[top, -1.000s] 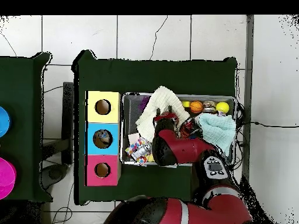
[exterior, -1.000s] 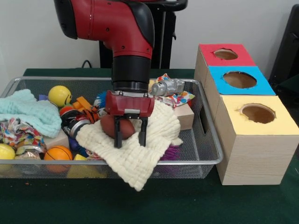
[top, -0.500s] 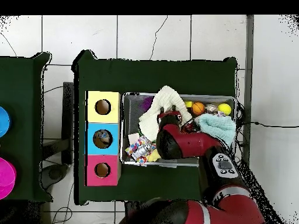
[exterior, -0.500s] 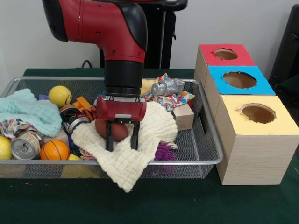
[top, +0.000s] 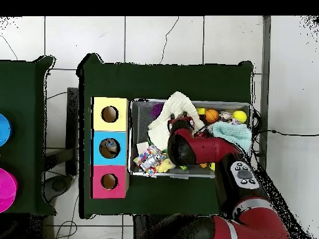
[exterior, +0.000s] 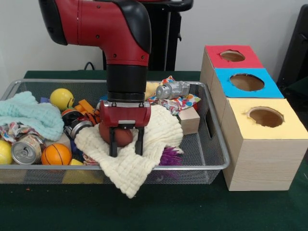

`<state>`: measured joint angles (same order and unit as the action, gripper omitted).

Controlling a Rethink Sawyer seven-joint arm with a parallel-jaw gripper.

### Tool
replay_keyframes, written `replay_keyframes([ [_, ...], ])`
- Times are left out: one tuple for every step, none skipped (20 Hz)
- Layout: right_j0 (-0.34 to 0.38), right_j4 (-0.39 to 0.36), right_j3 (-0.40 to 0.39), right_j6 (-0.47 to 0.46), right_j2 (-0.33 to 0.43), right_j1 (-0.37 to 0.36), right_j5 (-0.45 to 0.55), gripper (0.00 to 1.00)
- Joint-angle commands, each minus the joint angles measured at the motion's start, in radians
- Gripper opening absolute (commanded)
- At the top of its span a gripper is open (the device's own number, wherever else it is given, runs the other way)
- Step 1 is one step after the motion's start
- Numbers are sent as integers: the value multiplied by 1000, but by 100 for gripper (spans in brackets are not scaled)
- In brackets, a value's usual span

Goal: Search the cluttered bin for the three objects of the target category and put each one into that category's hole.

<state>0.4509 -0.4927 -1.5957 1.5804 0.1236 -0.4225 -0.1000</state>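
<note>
My gripper (exterior: 126,153) reaches down into the wire mesh bin (exterior: 207,166), over a cream knitted cloth (exterior: 159,130). Its two black fingers (exterior: 140,142) stand around a brown ball (exterior: 120,136), which sits just under the red palm but is not gripped. The hole (exterior: 232,56) in the red-topped box is at the far right, empty on top. In the overhead view the gripper (top: 180,118) is over the cream cloth (top: 167,113) in the bin (top: 132,137), and the red-topped box's hole (top: 109,182) is at the lower left.
The blue-topped hole (exterior: 246,82) and the yellow-topped hole (exterior: 265,117) are beside the red one. The bin also holds a yellow ball (exterior: 61,98), an orange ball (exterior: 57,155), a can (exterior: 24,151), a mint cloth (exterior: 29,115), a wooden block (exterior: 190,119) and a silver toy (exterior: 172,90).
The gripper has moved slightly left, and the cream cloth has slid left with it. Almost no motion in the last half second.
</note>
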Motion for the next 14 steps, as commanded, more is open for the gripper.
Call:
replay_keyframes([
  [30, -30, -64, -15, 24, 145, 313, 100],
  [29, -29, -66, -12, 23, 146, 313, 100],
  [28, -28, -68, -8, 22, 146, 313, 100],
  [31, -30, -70, -8, 24, 146, 313, 0],
  [33, -30, -71, -10, 26, 146, 313, 0],
  [35, -31, -73, -11, 29, 145, 314, 0],
  [38, -32, -74, -13, 31, 145, 314, 0],
  [40, -32, -75, -14, 33, 145, 316, 0],
  [41, -29, -77, -13, 34, 144, 320, 0],
  [40, -26, -78, -11, 32, 144, 323, 0],
  [42, -22, -79, -9, 34, 144, 326, 0],
  [43, -20, -80, -8, 35, 143, 329, 0],
  [43, -22, -83, -5, 37, 140, 321, 0],
  [44, -24, -86, -3, 39, 137, 313, 0],
])
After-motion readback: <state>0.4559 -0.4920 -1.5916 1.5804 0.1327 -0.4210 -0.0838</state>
